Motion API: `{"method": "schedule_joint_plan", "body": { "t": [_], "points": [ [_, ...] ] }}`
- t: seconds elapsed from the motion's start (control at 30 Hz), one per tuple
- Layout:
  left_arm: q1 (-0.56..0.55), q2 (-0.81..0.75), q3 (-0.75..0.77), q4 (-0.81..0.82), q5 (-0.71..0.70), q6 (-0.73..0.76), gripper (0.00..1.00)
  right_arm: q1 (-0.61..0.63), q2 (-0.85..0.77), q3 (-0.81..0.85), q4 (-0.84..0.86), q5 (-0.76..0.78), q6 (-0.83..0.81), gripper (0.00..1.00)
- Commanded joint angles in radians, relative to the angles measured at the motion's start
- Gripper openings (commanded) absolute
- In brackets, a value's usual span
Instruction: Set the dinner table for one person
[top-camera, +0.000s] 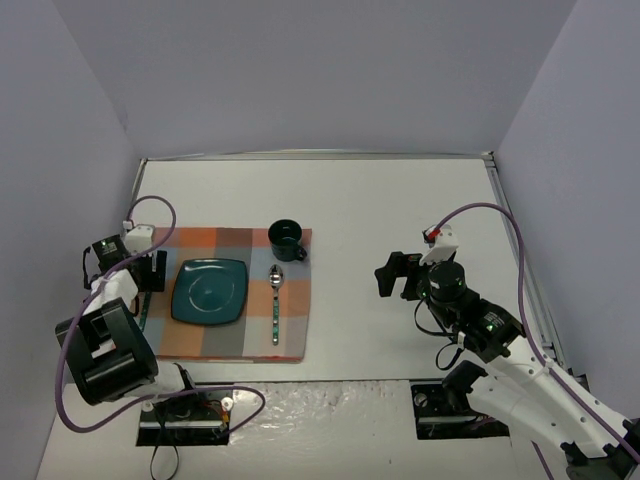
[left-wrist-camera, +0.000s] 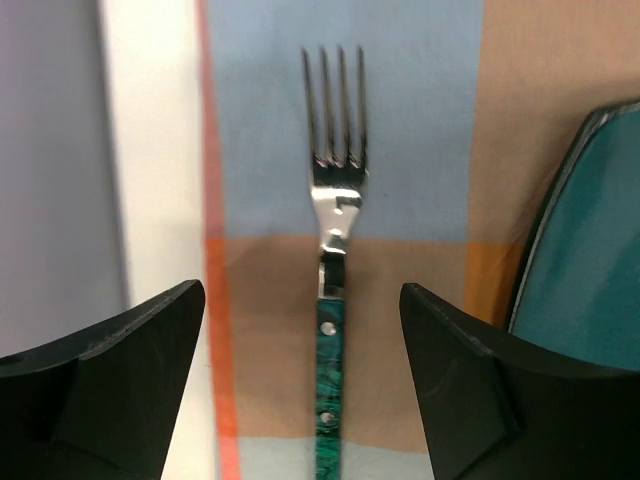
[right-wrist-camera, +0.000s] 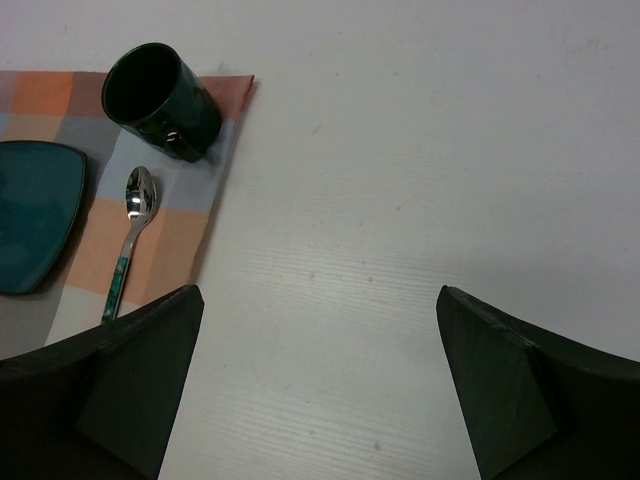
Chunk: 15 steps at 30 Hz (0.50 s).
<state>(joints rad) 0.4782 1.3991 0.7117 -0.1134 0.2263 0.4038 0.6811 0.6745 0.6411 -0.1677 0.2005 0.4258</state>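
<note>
The white dinner table (top-camera: 400, 200) carries a checked placemat (top-camera: 235, 340). On the placemat lie a teal square plate (top-camera: 209, 290), a dark green cup (top-camera: 286, 239) and a spoon (top-camera: 276, 300) to the right of the plate. A fork (left-wrist-camera: 335, 250) with a green handle lies flat on the placemat's left strip, tines pointing away. My left gripper (left-wrist-camera: 300, 400) is open and straddles the fork's handle without touching it; in the top view the left gripper (top-camera: 152, 272) is at the placemat's left edge. My right gripper (top-camera: 395, 272) is open and empty over bare table.
In the right wrist view the cup (right-wrist-camera: 160, 95), spoon (right-wrist-camera: 130, 225) and plate (right-wrist-camera: 35, 215) lie to the upper left of my right gripper (right-wrist-camera: 315, 400). The plate's edge (left-wrist-camera: 590, 250) is close to the right of the fork. Grey walls enclose the table on three sides.
</note>
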Motion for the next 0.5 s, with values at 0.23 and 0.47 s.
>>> {"method": "schedule_joint_plan", "body": {
  "t": [0.23,0.47],
  "points": [
    [-0.054,-0.313,0.317,-0.054,-0.197,-0.332,0.90,-0.003,-0.009,0.109,0.034,0.051,-0.023,1.00],
    [-0.259,-0.427,0.621,-0.426,-0.347,-0.473,0.97,-0.003,-0.008,0.209,-0.026,0.193,-0.065,1.00]
  ]
}}
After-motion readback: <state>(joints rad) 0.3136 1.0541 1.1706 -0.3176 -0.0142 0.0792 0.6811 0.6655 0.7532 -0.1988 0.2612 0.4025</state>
